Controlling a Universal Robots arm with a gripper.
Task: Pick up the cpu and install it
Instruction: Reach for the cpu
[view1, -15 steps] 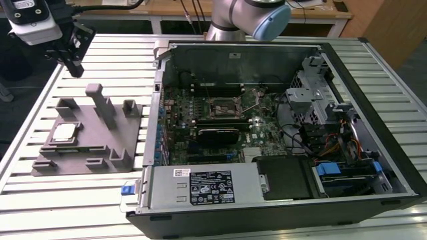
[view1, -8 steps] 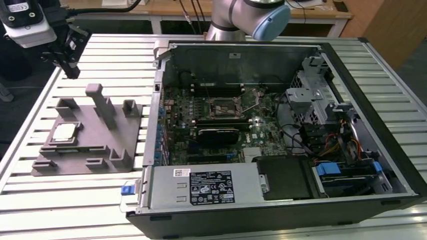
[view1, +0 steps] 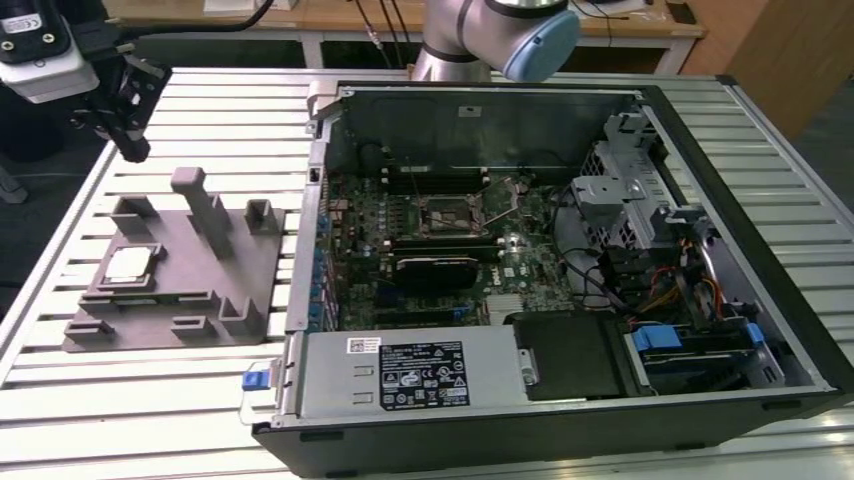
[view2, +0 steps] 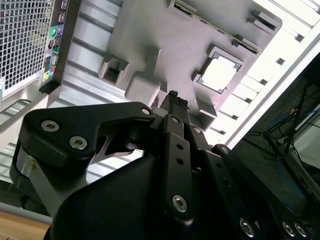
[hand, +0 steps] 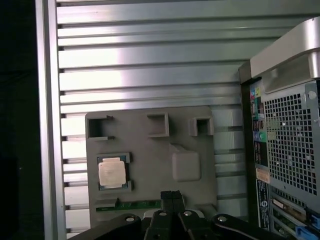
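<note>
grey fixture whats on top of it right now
The cpu lies flat in a recess on the grey fixture, silver top up. In the first wrist view a green strip sits along one edge. The recess floor under the cpu is covered.

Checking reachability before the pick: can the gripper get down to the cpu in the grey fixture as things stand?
Probably yes. The cpu lies uncovered in an open recess of the grey fixture, and the gripper hangs above the table near it, holding nothing.

Fixture (view1: 187, 285) w/ cpu (view1: 127, 264) in it (the exterior view's left of pc case (view1: 534, 440)).
</note>
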